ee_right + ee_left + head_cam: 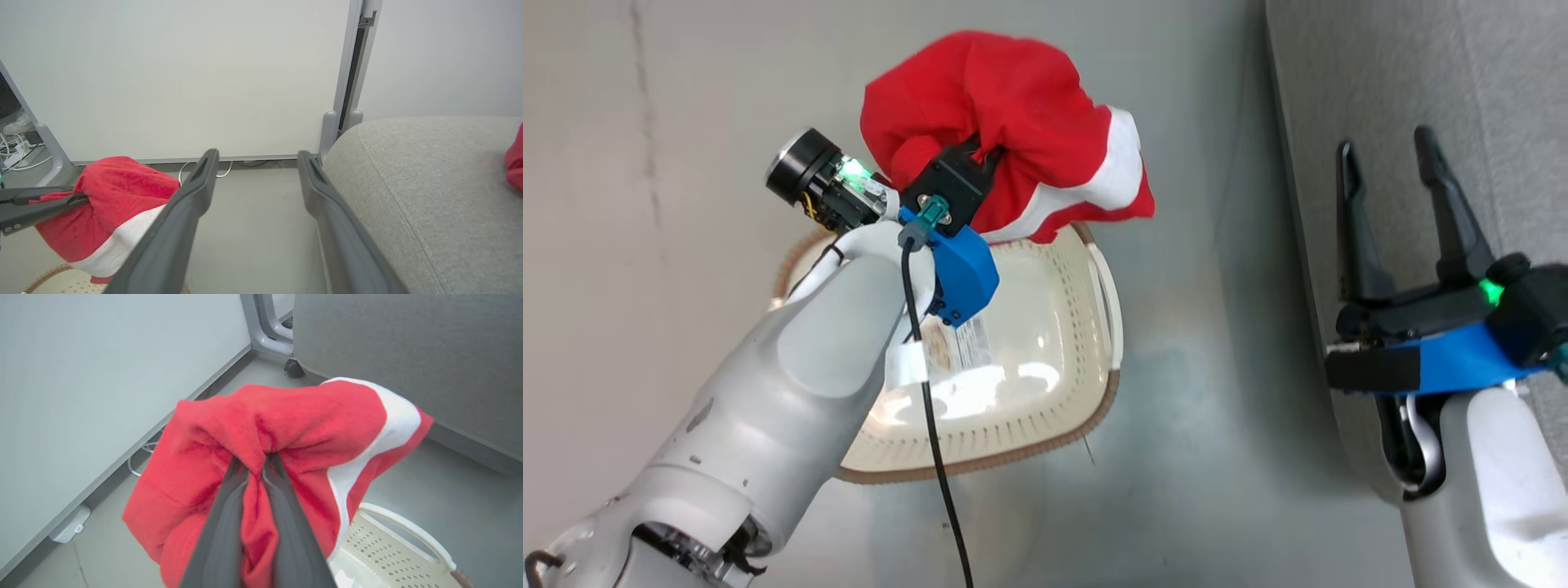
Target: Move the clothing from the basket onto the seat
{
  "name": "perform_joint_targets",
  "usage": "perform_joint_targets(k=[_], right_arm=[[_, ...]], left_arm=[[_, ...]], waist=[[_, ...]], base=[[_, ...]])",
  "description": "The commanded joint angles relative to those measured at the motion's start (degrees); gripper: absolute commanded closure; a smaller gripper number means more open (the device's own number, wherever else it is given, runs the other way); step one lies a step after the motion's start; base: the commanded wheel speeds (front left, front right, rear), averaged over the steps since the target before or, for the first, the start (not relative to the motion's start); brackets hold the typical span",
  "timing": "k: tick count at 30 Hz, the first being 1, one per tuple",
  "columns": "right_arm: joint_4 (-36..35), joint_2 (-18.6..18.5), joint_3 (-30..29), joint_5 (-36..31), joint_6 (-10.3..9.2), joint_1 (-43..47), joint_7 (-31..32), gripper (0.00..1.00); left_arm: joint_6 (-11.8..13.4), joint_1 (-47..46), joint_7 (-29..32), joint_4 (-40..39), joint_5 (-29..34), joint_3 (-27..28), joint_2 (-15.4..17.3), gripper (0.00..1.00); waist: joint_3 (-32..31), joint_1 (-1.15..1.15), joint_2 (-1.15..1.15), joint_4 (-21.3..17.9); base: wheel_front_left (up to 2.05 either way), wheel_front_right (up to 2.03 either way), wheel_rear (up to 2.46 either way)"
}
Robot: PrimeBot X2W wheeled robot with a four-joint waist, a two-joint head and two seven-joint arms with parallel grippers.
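As it must reach the sofa (1388, 73), the left claw (253, 463) grips the cloth (1013, 90), basket (1045, 425) below. The right claw (1385, 143) is wide.

Grey floor (1217, 408), pale wall panel (184, 81), grey frame leg (265, 330) on dark castor (293, 368)

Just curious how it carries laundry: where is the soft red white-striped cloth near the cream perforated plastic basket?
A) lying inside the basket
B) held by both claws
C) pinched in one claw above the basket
C: the left gripper is shut on the red cloth above the basket; the right gripper is open.
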Motion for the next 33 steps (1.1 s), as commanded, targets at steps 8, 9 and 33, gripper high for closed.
perform_joint_targets(k=[8,9,33], right_arm=[[1.96,-0.07,-0.47,0.02,0.01,5.76,-0.22,0.0],[2.17,-0.05,-0.5,0.08,0.01,6.33,-0.23,0.0],[4.41,0.34,0.24,0.89,0.01,15.25,-0.22,0.0]], left_arm=[[1.39,5.14,-0.26,-9.64,0.18,4.49,1.37,1.0],[1.35,5.78,-0.27,-10.66,0.25,5.05,1.4,1.0],[1.02,16.24,-0.28,-23.71,2.43,10.02,0.88,1.0]], waist=[[-12.17,0.01,0.0,2.18],[-13.15,0.01,0.0,2.26],[-24.36,0.01,0.0,5.03]], base=[[0.0,0.0,0.0],[0.0,0.0,0.0],[0.0,0.0,0.0]])
